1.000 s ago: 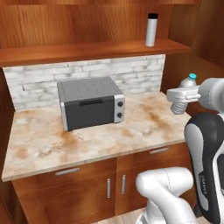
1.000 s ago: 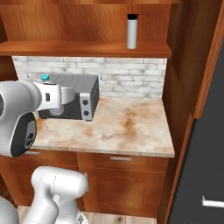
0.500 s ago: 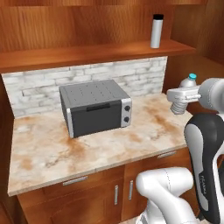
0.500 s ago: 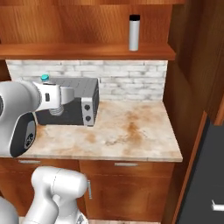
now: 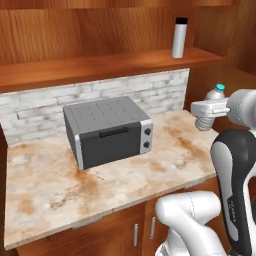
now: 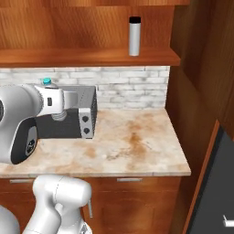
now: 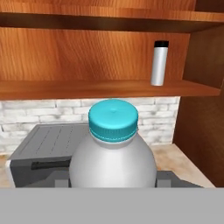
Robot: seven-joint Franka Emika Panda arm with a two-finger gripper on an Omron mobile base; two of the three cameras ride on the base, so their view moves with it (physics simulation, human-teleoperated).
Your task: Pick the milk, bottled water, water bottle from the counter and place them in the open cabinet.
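The bottled water [image 5: 215, 94] [image 6: 47, 82] [image 7: 113, 148], greyish white with a blue cap, hangs upright in front of the stone top, and my gripper [image 5: 206, 109] [image 6: 57, 103] [image 7: 113, 179] is shut on its body. The water bottle [image 5: 179, 38] [image 6: 134, 36] [image 7: 159, 64], a silver cylinder with a black cap, stands on the plank shelf of the open cabinet [image 5: 100, 67] [image 6: 91, 57] [image 7: 87, 89], above and beyond the held bottle. The milk is out of view.
A grey toaster oven [image 5: 107, 130] [image 6: 87, 114] [image 7: 43, 148] sits on a narrow stone top [image 5: 75, 190] [image 6: 137, 141] backed by white brick. A wooden side wall [image 6: 196, 68] closes off the right. Low cupboards lie below, and a dark panel [image 6: 215, 183] stands at lower right.
Both base views have shifted as the base drove, so the oven and shelf sit differently in frame. My gripper keeps its hold on the bottled water.
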